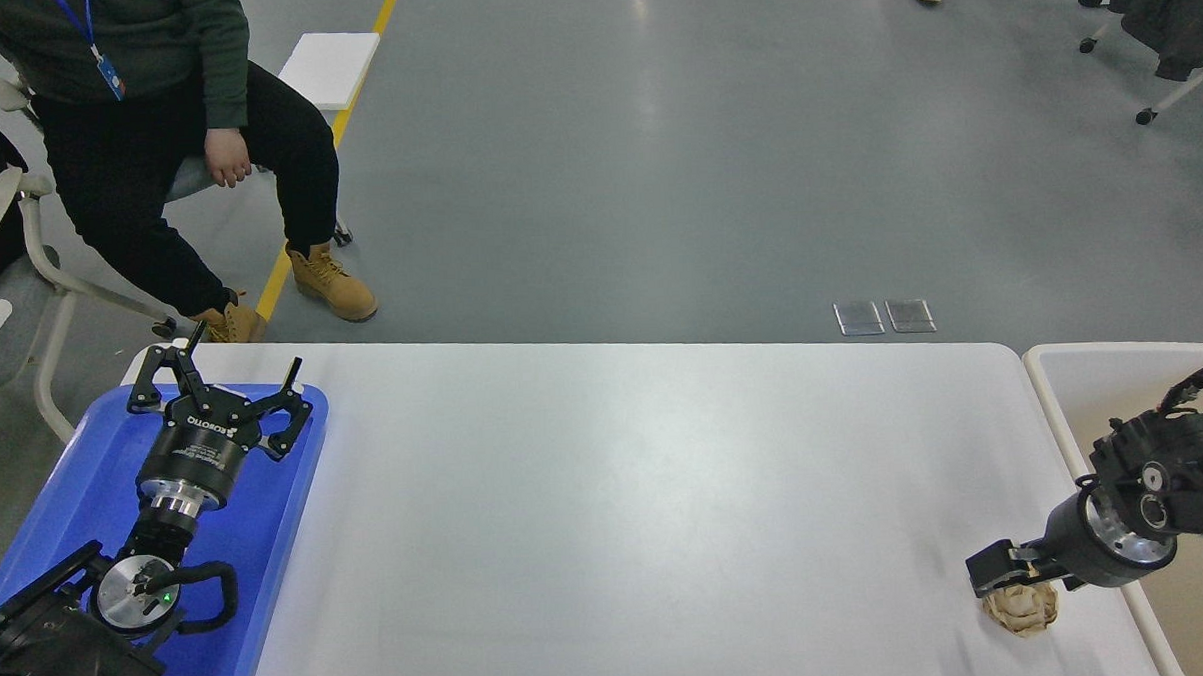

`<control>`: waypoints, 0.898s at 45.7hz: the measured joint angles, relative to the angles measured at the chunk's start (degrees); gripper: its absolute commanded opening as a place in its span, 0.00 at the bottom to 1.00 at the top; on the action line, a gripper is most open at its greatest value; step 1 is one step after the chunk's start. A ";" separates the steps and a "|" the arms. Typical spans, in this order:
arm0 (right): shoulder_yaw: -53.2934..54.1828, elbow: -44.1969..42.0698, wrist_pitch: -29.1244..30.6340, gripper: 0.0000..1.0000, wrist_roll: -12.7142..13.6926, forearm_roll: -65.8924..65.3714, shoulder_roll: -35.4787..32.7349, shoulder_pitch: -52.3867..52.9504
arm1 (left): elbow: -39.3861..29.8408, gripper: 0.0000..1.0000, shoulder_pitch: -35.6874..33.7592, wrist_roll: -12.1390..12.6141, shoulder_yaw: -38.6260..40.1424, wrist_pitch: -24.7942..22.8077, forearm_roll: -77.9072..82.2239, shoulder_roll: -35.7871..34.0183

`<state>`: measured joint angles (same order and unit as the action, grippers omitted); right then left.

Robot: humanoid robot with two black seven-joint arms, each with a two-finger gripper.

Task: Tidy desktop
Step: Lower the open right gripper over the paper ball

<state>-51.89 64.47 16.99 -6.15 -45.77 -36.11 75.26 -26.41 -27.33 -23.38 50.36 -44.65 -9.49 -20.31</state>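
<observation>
The white desktop (617,498) fills the middle of the head view. A crumpled tan paper ball (1021,610) lies on it near the front right corner. My right gripper (1028,579) has come in from the right and is low over the ball, fingers open on either side of its top; I cannot tell whether they touch it. My left gripper (225,376) is open and empty, held above the blue tray (76,476) at the table's left end.
A beige bin with a cream rim (1049,387) stands just off the table's right edge, under my right arm. A seated person (153,113) is behind the table's left corner. Grey floor lies beyond the far edge.
</observation>
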 measured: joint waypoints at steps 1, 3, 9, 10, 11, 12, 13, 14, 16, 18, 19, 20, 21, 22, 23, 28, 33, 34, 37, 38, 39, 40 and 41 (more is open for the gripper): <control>0.01 -0.15 -0.23 1.00 0.00 0.00 0.01 -0.25 | 0.00 0.99 0.00 0.00 0.00 0.00 0.00 0.00; 0.03 -0.36 -0.49 1.00 -0.01 0.00 0.02 -0.54 | 0.00 0.99 0.00 0.00 0.00 0.00 0.00 0.00; 0.07 -1.19 -1.24 1.00 0.00 -0.01 0.06 -1.67 | 0.00 0.99 0.00 0.00 0.00 0.00 0.00 0.00; 0.08 -1.37 -1.41 1.00 0.00 -0.02 0.07 -1.86 | 0.00 0.99 0.00 0.00 0.00 0.00 0.00 0.00; 0.09 -1.51 -1.51 1.00 0.00 -0.02 0.08 -1.99 | 0.00 0.99 0.00 0.00 0.00 0.00 0.00 0.00; 0.10 -1.64 -1.63 1.00 0.00 -0.01 0.09 -2.13 | 0.00 0.99 0.00 0.00 0.00 0.00 0.00 0.00; 0.11 -1.77 -1.80 1.00 0.00 -0.01 0.10 -2.31 | 0.00 0.99 0.00 0.00 0.00 0.00 0.00 0.00; 0.12 -1.92 -2.00 1.00 0.00 -0.01 0.12 -2.54 | 0.00 0.99 0.00 0.00 0.00 0.00 0.00 0.00; 0.14 -2.21 -2.36 1.00 0.00 -0.01 0.13 -2.93 | 0.00 0.99 0.00 0.00 0.00 0.00 0.00 0.00; 0.17 -2.56 -2.83 1.00 0.00 -0.01 0.17 -3.38 | 0.00 0.99 0.00 0.00 0.00 0.00 0.00 0.00; 0.20 -2.73 -3.04 1.00 0.00 0.01 0.20 -3.60 | 0.00 0.99 0.00 0.00 0.00 0.00 0.00 0.00; 0.27 -2.98 -3.34 1.00 0.00 0.03 0.23 -3.93 | 0.01 0.99 0.00 0.00 0.00 0.00 0.00 0.00; 0.32 -3.15 -3.52 1.00 0.00 0.04 0.25 -4.15 | 0.01 0.99 0.00 0.00 0.00 0.00 0.00 0.00; 0.43 -3.37 -3.75 1.00 0.00 0.04 0.26 -4.48 | 0.01 0.99 0.00 0.00 0.00 0.00 0.00 0.00; 0.53 -3.52 -3.90 1.00 0.00 0.04 0.28 -4.73 | 0.01 0.99 0.00 0.00 0.00 0.00 0.00 0.00; 1.33 -4.63 -4.67 1.00 0.00 0.05 0.34 -6.24 | 0.01 0.99 0.00 0.00 0.00 0.00 0.00 -0.01; 2.37 -5.76 -5.20 1.00 0.00 0.05 0.45 -7.69 | 0.02 0.99 0.00 0.00 0.00 0.00 0.00 -0.01; 2.55 -5.92 -5.28 1.00 -0.01 0.06 0.47 -7.91 | 0.02 0.99 0.00 0.00 0.00 0.00 0.00 -0.01; 3.13 -6.37 -5.53 1.00 -0.01 0.06 0.53 -8.61 | 0.02 0.99 0.00 0.00 0.00 0.00 0.00 -0.01; 3.36 -6.53 -5.69 1.00 -0.01 0.06 0.55 -8.88 | 0.02 0.99 0.00 0.00 0.00 0.00 0.00 -0.01; 3.50 -6.64 -5.79 1.00 -0.02 0.05 0.56 -9.07 | 0.02 0.99 0.00 0.00 0.00 0.00 0.00 -0.01; 3.63 -6.72 -5.89 1.00 -0.05 0.06 0.57 -9.24 | 0.02 0.99 0.00 0.00 0.00 0.00 0.00 -0.01; 3.80 -6.82 -6.05 0.99 -0.08 0.06 0.58 -9.50 | 0.02 0.99 0.00 0.00 0.00 0.00 0.00 -0.01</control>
<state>-48.09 57.65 10.94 -6.23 -45.71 -35.53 65.76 -26.39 -27.33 -23.38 50.36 -44.65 -9.49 -20.32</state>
